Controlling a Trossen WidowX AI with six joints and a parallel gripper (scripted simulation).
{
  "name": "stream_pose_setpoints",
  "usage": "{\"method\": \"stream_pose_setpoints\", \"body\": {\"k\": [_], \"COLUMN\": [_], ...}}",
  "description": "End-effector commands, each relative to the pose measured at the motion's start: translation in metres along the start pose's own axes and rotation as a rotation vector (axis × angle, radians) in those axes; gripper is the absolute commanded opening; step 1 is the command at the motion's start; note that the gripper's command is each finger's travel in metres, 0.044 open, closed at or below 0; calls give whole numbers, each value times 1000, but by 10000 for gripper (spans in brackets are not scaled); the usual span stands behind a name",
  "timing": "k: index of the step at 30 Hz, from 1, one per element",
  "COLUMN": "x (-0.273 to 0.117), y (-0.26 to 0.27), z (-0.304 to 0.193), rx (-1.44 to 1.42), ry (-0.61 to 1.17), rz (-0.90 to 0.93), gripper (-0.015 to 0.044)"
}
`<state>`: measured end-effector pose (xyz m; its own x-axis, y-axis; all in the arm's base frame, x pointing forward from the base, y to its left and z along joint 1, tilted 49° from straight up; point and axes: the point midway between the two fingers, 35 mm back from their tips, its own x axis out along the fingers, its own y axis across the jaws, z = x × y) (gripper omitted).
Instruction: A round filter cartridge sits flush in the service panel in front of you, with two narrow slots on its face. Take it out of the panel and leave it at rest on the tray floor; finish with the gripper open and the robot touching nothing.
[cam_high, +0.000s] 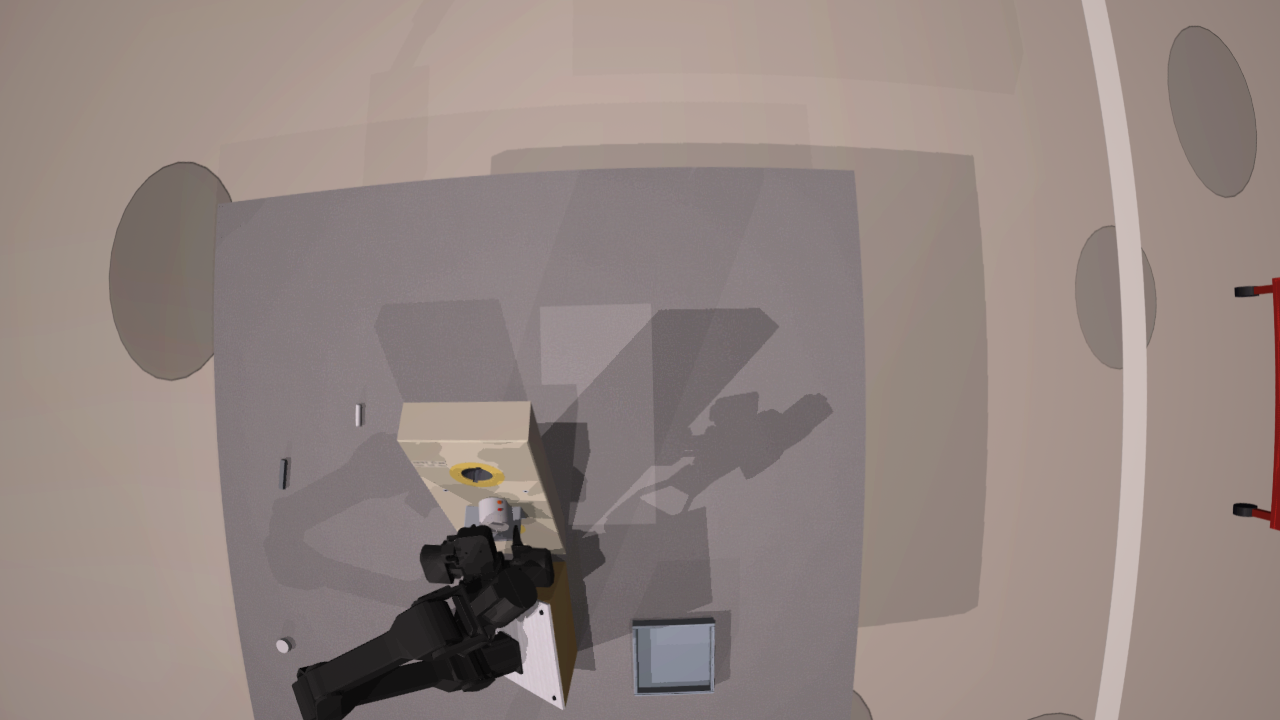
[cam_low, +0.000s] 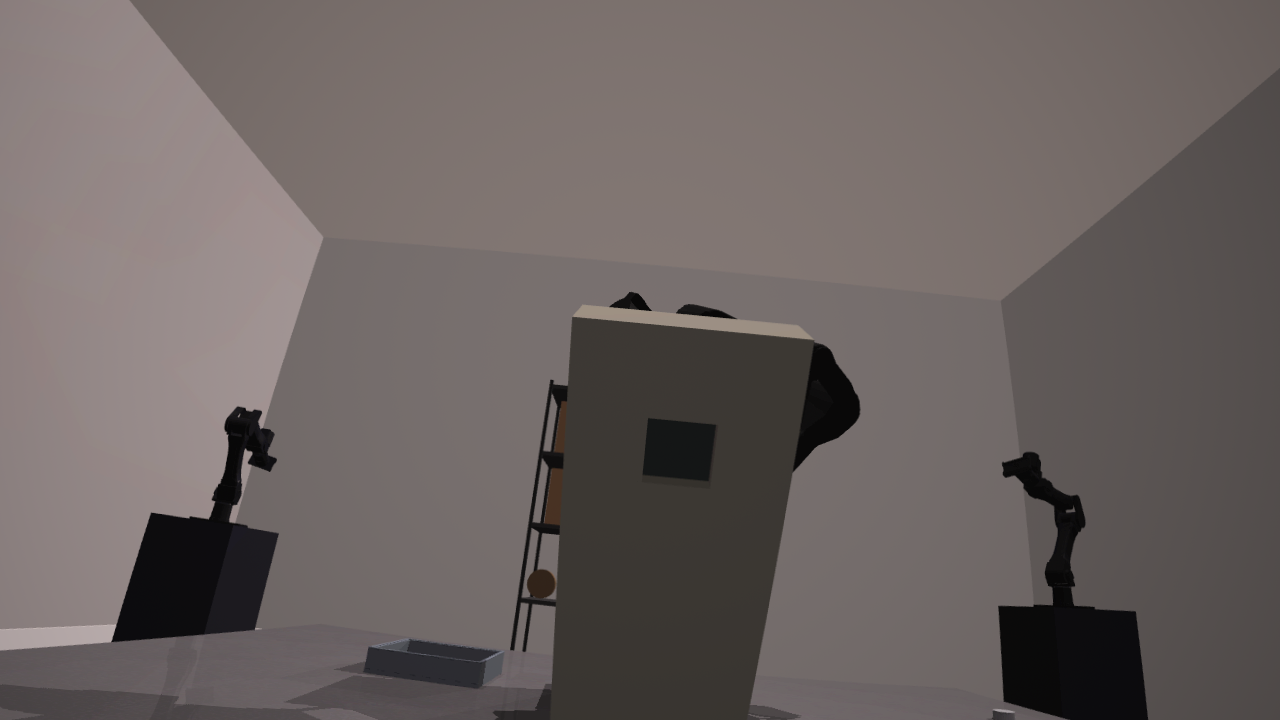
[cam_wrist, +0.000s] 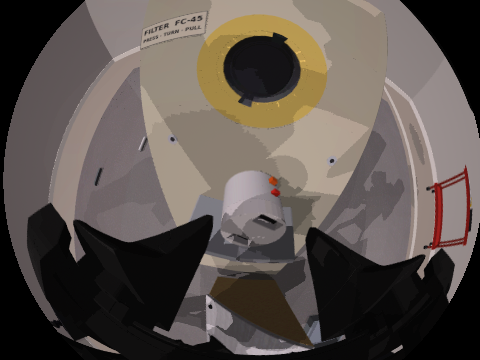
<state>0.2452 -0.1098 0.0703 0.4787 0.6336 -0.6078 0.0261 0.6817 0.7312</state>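
Observation:
The white round cartridge (cam_high: 493, 513) (cam_wrist: 250, 205) is out of the panel (cam_high: 465, 422) (cam_low: 671, 582) (cam_wrist: 167, 100). It sits on a small grey ledge (cam_wrist: 288, 245) low on the panel's front, its two-slotted face toward the wrist camera and two orange-red marks on its side. The round socket (cam_high: 477, 474) (cam_wrist: 260, 67) in its yellow ring is empty. My gripper (cam_wrist: 261, 229) is open, its black fingers to the left and right of the cartridge in the wrist view, with gaps on both sides. The blue-grey tray (cam_high: 674, 620) (cam_low: 420, 664) stands right of the panel in the top view and is empty.
A brown-sided box with a white top (cam_high: 541, 640) stands close below the panel in the top view, beside the arm. A white peg (cam_high: 358, 414), a dark peg (cam_high: 284, 472) and a small white cylinder (cam_high: 282, 644) lie left of the panel.

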Motion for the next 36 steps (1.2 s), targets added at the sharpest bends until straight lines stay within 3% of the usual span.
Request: {"method": "stream_pose_setpoints", "body": {"k": [1, 15, 31, 36], "x": [8, 25, 22, 21], "y": [1, 3, 2, 2], "z": [-2, -3, -1, 2], "rx": [6, 5, -1, -1], "ry": [3, 2, 0, -1], "rz": [7, 11, 5, 6], "gripper": [305, 305, 198, 67]}}
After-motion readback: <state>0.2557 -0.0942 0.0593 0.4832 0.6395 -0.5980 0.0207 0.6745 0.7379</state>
